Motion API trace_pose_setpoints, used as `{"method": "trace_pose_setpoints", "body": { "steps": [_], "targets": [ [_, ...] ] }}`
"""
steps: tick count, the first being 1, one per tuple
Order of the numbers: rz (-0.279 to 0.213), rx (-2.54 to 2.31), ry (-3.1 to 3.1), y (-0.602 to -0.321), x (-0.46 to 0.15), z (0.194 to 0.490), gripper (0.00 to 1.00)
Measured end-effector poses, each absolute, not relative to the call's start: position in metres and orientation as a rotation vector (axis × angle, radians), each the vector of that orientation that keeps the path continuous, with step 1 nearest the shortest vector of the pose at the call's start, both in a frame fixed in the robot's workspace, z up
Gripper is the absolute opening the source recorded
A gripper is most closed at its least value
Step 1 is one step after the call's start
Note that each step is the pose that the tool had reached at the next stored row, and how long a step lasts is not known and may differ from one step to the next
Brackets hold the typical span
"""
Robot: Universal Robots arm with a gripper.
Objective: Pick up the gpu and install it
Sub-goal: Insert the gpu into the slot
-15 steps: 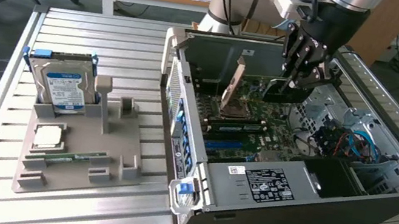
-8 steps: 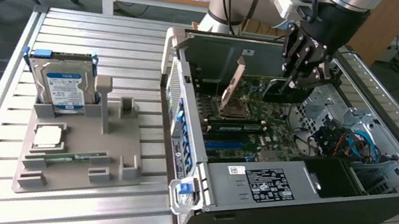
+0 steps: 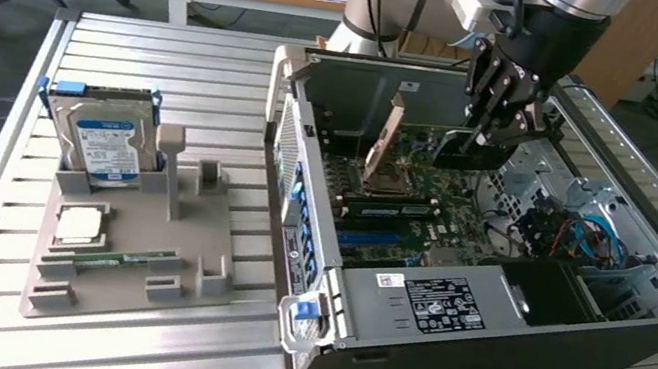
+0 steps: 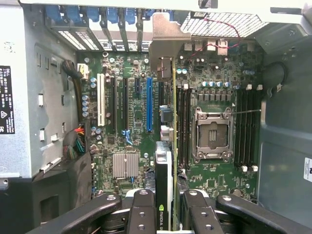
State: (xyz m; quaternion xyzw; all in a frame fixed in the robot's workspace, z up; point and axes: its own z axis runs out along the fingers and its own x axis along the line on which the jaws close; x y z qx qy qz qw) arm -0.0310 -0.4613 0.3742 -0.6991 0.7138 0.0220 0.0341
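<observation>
The gpu [image 4: 164, 163] is seen edge-on in the wrist view, a thin dark card between my fingers [image 4: 141, 209], with its silvery end bracket [image 4: 163, 39] at the case's rear slot openings. My gripper [image 4: 165, 204] is opening around it. In the exterior view the gripper [image 3: 490, 137] reaches down into the open computer case [image 3: 301, 190] to the gpu [image 3: 465, 153], a dark block just above the motherboard [image 3: 433, 213]. The card runs alongside the blue expansion slot [image 4: 149, 105]. Whether its edge touches a slot I cannot tell.
An open CPU socket [image 4: 213, 134] and memory slots [image 4: 246, 126] flank the card. Blue and red cables [image 3: 571, 235] lie by the drive bay. At the exterior view's left, a grey holder [image 3: 186, 266] carries a hard drive [image 3: 106, 140], a processor chip [image 3: 78, 224] and a green memory stick [image 3: 112, 260].
</observation>
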Motion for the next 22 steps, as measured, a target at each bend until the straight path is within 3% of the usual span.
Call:
{"method": "trace_pose_setpoints", "body": {
  "steps": [22],
  "targets": [
    [0.066, -2.151, 2.196, -0.4621, -0.031, 0.3648, 0.27]
  ]
}}
